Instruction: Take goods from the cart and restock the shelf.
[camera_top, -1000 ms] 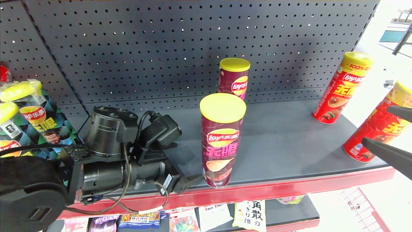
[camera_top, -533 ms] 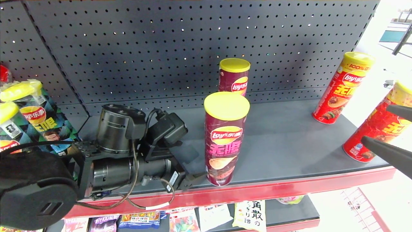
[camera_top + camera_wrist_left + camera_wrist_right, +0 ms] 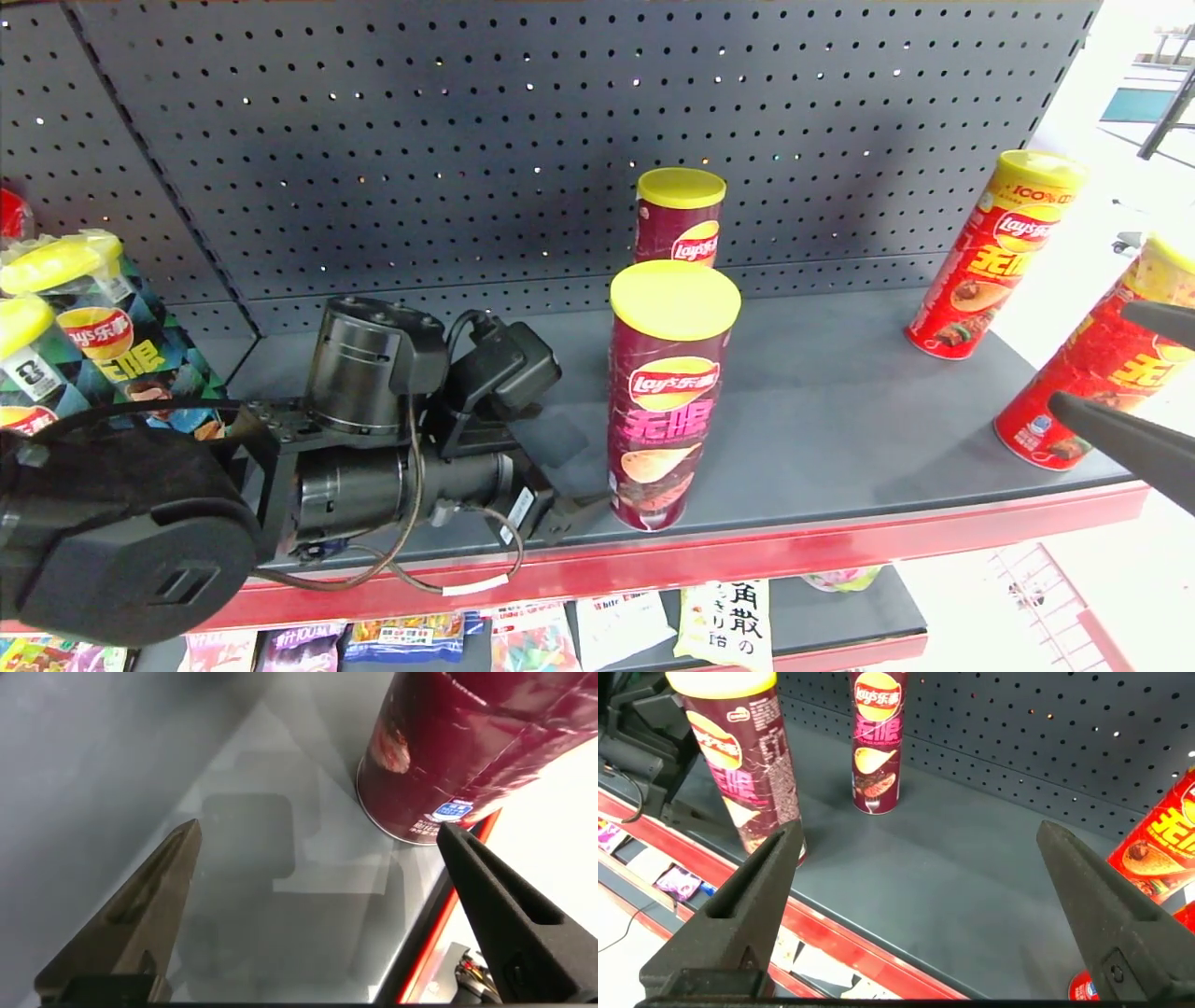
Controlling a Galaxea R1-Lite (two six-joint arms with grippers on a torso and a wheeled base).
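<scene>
A purple chip can with a yellow lid [image 3: 667, 392] stands upright near the front edge of the grey shelf [image 3: 840, 411]. My left gripper [image 3: 583, 509] lies low on the shelf just left of it, open. In the left wrist view the left gripper [image 3: 318, 831] holds nothing between its fingers, and one fingertip [image 3: 453, 845] rests against the base of the can [image 3: 448, 756]. A second purple can [image 3: 679, 219] stands behind, by the pegboard. My right gripper [image 3: 1088, 359] hangs open at the right, in front of a red can [image 3: 1102, 364].
Another red can [image 3: 994, 252] stands at the back right. Green-patterned cans [image 3: 103, 345] crowd the left bay. The shelf has a red front lip [image 3: 840, 537], and snack bags [image 3: 719, 621] lie on the shelf below. Bare shelf stretches between the purple and red cans.
My left arm has slid to the right along the shelf front, and the front purple can has shifted right with it. The right gripper has stayed put.
</scene>
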